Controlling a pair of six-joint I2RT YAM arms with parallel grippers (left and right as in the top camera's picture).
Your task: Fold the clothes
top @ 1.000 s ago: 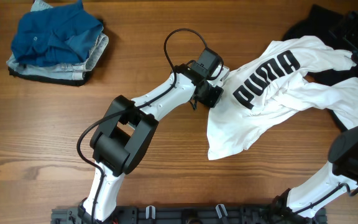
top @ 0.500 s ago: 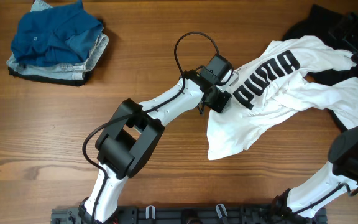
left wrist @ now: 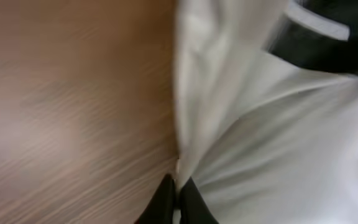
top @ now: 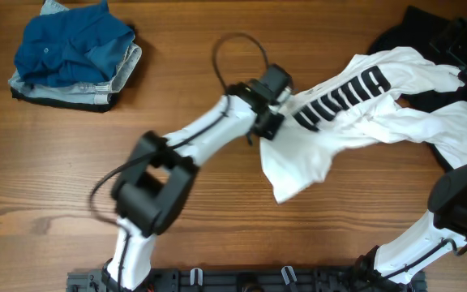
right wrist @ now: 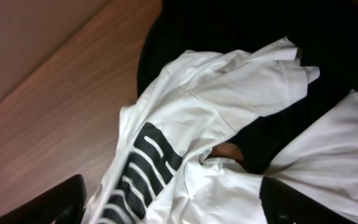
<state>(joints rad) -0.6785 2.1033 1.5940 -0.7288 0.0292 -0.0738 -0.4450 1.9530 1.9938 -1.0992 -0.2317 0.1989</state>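
The white T-shirt (top: 371, 122) lies crumpled and stretched out on the wooden table (top: 39, 178), its black block lettering (top: 339, 96) facing up. One end trails down into a loose flap, and the other bunches against the black shirt (top: 412, 24). The black shirt lies partly under the T-shirt's far end, showing beyond it and again at its right side.

The left gripper (top: 272, 122) is at the T-shirt's edge, just beside the first letters. In the left wrist view its jaws are pressed together on a fold of the white cloth (left wrist: 278, 143) right at that edge. The two dark fingertips (left wrist: 161, 202) are touching, with bare wood (left wrist: 61, 112) to one side. This view is blurred, so the finer creases are hard to read.

The right gripper (top: 459, 40) hovers above the T-shirt's opposite end, over the black shirt. In the right wrist view its fingers (right wrist: 55, 202) stand wide apart at the bottom corners, holding nothing. Between them (right wrist: 179, 211) lie the white sleeve area (right wrist: 229, 93), part of the lettering (right wrist: 148, 162) and the black fabric (right wrist: 229, 25).

Well apart from the T-shirt, across the table beyond the left arm, sits a stack of folded clothes (top: 71, 53) with a blue garment on top.
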